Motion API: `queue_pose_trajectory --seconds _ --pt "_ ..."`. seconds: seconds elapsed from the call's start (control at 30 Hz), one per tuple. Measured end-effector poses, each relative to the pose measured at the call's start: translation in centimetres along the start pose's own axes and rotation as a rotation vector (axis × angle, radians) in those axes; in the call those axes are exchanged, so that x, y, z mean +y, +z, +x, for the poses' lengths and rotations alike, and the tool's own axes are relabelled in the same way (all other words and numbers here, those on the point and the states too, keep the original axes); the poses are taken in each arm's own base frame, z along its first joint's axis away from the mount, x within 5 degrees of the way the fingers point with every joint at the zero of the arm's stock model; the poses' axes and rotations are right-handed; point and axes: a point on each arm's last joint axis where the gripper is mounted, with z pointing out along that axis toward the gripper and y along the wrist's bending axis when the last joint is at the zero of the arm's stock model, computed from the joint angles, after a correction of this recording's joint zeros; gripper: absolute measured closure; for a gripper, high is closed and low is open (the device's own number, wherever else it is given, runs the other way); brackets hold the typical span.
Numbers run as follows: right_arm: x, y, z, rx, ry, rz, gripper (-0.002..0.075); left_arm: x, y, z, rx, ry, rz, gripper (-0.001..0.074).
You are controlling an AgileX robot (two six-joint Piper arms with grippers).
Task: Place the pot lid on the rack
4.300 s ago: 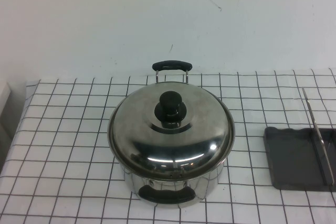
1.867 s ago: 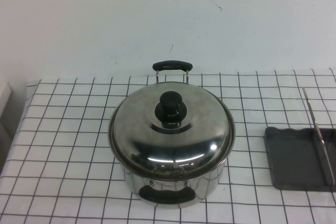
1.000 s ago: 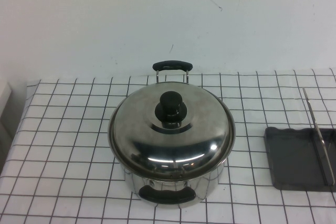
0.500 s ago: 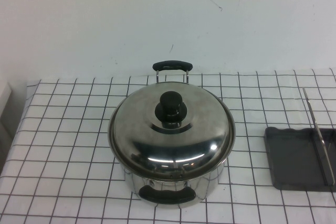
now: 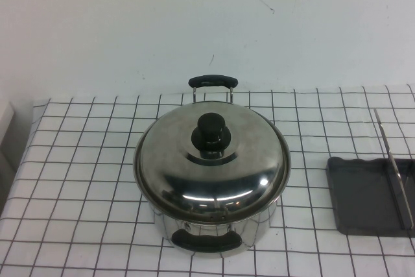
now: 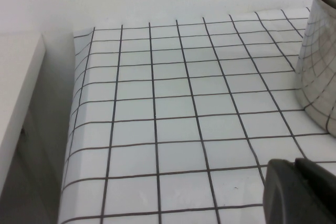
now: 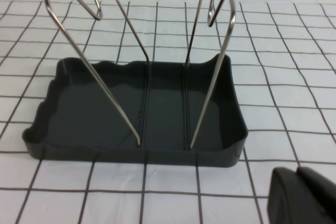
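The shiny domed pot lid (image 5: pixel 172 160) with its black knob (image 5: pixel 210 133) sits on the steel pot (image 5: pixel 259 225) in the middle of the checked table. The dark grey rack (image 5: pixel 360 194) with its upright wire bar (image 5: pixel 393 168) stands at the right edge, apart from the pot. It fills the right wrist view (image 7: pixel 79 114). My right gripper (image 7: pixel 298 170) is shut and empty just before the rack's near edge. My left gripper (image 6: pixel 296 163) is shut and empty over the cloth left of the pot's wall (image 6: pixel 320 66). Neither gripper shows in the high view.
The table carries a white cloth with a black grid (image 5: pixel 84 180). Its left edge drops off beside a white surface (image 6: pixel 16 93). A pale wall rises behind the table. The pot has two black handles, far (image 5: pixel 213 82) and near (image 5: pixel 206 241).
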Motion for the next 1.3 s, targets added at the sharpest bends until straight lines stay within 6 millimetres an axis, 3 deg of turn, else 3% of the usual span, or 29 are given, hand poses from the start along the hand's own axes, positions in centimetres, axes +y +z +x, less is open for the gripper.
queue_pose_trajectory --seconds 0.1,0.3,0.57,0.7,0.87,0.97,1.1,1.2,1.3 --pt "0.0 0.0 0.0 0.000 0.000 0.000 0.0729 -0.2 0.0 -0.1 -0.015 -0.072 0.025 0.0738" --pt "0.0 0.0 0.0 0.000 0.000 0.000 0.0729 -1.2 -0.1 -1.3 -0.110 -0.592 0.176 0.0738" --pt "0.0 0.0 0.0 0.000 0.000 0.000 0.0729 -0.2 -0.4 -2.6 -0.282 -0.727 0.131 0.0738" --pt "0.0 0.0 0.0 0.000 0.000 0.000 0.0729 -0.9 -0.7 -3.2 -0.233 -0.550 0.167 0.0738" --pt "0.0 0.0 0.0 0.000 0.000 0.000 0.0729 -2.4 -1.9 -8.7 -0.186 -0.227 0.241 0.0738" --pt "0.0 0.0 0.0 0.000 0.000 0.000 0.0729 -2.5 -1.5 -11.5 -0.151 -0.096 0.224 0.0738" --pt "0.0 0.0 0.0 0.000 0.000 0.000 0.0729 -1.6 0.2 -13.8 -0.053 -0.009 0.115 0.0731" --pt "0.0 0.0 0.0 0.000 0.000 0.000 0.0729 -1.2 2.1 -14.7 -0.024 -0.081 0.044 0.0665" --pt "0.0 0.0 0.0 0.000 0.000 0.000 0.0729 -2.2 3.9 -15.3 -0.058 -0.040 0.102 0.0498"
